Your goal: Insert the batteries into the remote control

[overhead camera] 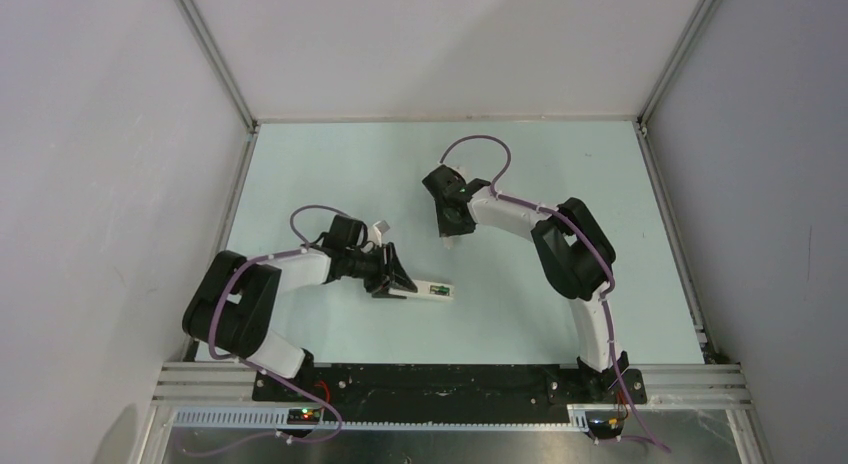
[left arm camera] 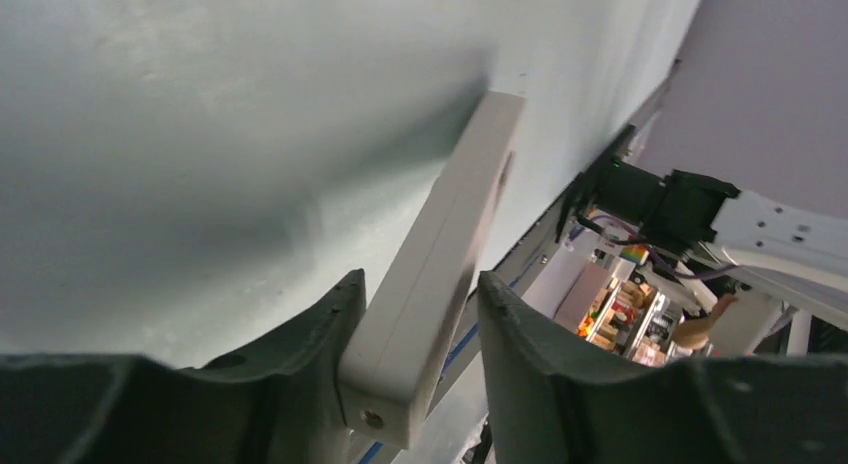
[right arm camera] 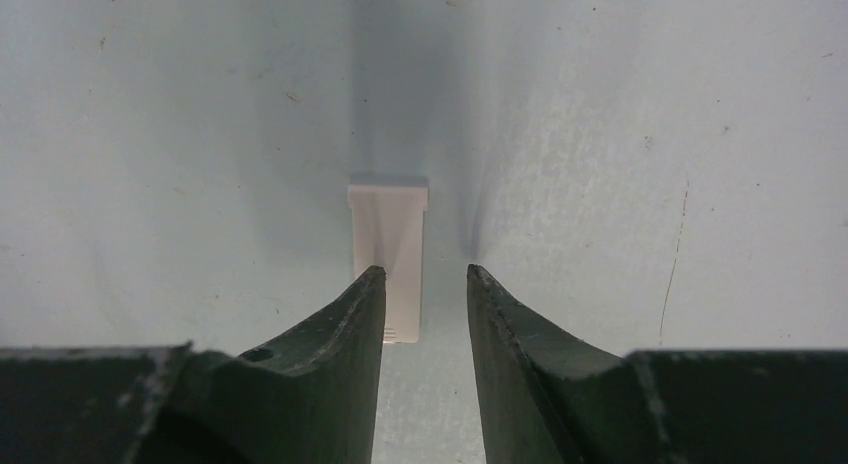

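Note:
The white remote control [overhead camera: 422, 290] slants up from the table to my left gripper [overhead camera: 402, 281], back side up. A dark greenish battery [overhead camera: 441, 288] shows in its recess at the right end; I cannot tell whether there are one or two. In the left wrist view the remote [left arm camera: 450, 224] has its near end between my left gripper's [left arm camera: 420, 279] jaws, touching the left finger [left arm camera: 320, 334], with a gap to the right one. My right gripper [overhead camera: 452, 234] is open and empty over the small flat white cover piece [right arm camera: 388, 254], which lies on the table just beyond its fingertips [right arm camera: 370, 294].
The pale green table [overhead camera: 330, 174] is walled by white panels at the left, back and right. The right arm [left arm camera: 760, 224] shows beyond the remote in the left wrist view. A black rail [overhead camera: 450, 379] runs along the near edge.

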Available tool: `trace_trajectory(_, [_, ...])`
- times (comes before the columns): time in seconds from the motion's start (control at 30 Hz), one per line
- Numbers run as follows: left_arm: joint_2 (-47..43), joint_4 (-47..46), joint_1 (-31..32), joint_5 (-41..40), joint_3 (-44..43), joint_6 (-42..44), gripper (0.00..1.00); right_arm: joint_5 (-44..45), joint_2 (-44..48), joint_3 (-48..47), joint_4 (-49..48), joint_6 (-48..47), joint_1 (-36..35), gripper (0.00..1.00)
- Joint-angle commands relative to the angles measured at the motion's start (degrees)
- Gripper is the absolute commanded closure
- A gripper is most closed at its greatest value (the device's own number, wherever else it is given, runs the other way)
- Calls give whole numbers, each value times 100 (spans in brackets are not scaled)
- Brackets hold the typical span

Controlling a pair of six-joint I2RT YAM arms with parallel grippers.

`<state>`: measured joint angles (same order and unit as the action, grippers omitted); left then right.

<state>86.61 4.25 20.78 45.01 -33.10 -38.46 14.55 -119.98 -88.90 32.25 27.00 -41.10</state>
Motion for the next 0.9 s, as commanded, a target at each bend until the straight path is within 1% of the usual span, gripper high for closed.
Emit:
trace_trajectory(0.0, [70, 298, 23, -599, 13, 179, 49, 64, 156, 10, -70, 82, 25, 59])
trace_trajectory(0.17, [86, 593, 23, -1080, -25, 234, 47, 93, -13, -121, -107, -11, 13, 56])
trace_trajectory(0.47, [-125, 1018, 23, -1695, -96, 323, 34, 427, -326, -467, -100, -165, -79, 50])
trace_trajectory(0.6, [-212, 1371, 26, -1961, -186, 427, 31, 579, -486, -633, -75, -204, -195, 48])
trace_trajectory(0.77, [-313, 1657, 28, -2249, -275, 527, 29, 585, -640, -828, 23, -186, -225, 48])
trace_trajectory(0.87, [-316, 1733, 24, -2300, -310, 548, 30, 558, -691, -862, 69, -167, -224, 51])
